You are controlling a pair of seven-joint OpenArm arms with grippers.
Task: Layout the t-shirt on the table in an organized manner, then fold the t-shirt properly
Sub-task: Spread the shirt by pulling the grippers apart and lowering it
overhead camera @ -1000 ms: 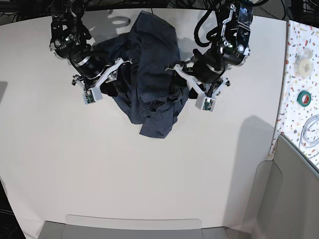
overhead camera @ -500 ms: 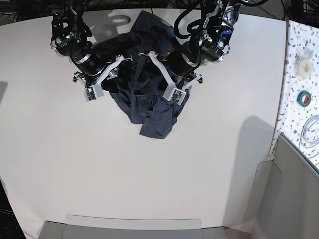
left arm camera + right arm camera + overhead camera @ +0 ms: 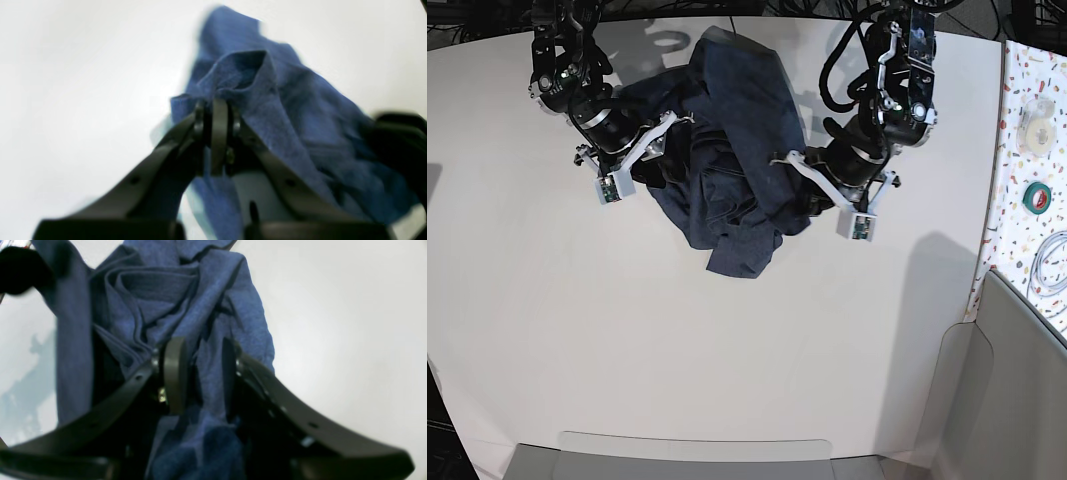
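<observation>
Between the pads of your left claw [image 3: 217, 133] sits a pinched ridge of the t-shirt [image 3: 283, 116]; the jaws are drawn fully together on the cloth, and the fabric rises in a peak just past the tips, toward 12 o'clock in the left wrist view. Your right claw [image 3: 200, 373] stands partly open with a thick fold of the same shirt running down between its two pads [image 3: 173, 373], cloth touching both inner faces, so it has hold of the bundle.

From the base view, your left claw [image 3: 795, 175] grips the shirt's edge at about 3 o'clock of the heap, and your right claw [image 3: 662, 140] is buried in the edge at about 9 o'clock. The t-shirt [image 3: 727, 150] lies bunched and creased, not spread, on the far half of the white tabletop [image 3: 727, 350], with one loose flap hanging toward 6 o'clock. No lettering shows on the cloth facing up.

Off at 3 o'clock, a speckled strip [image 3: 1032, 150] carries a green tape roll [image 3: 1038, 196].
</observation>
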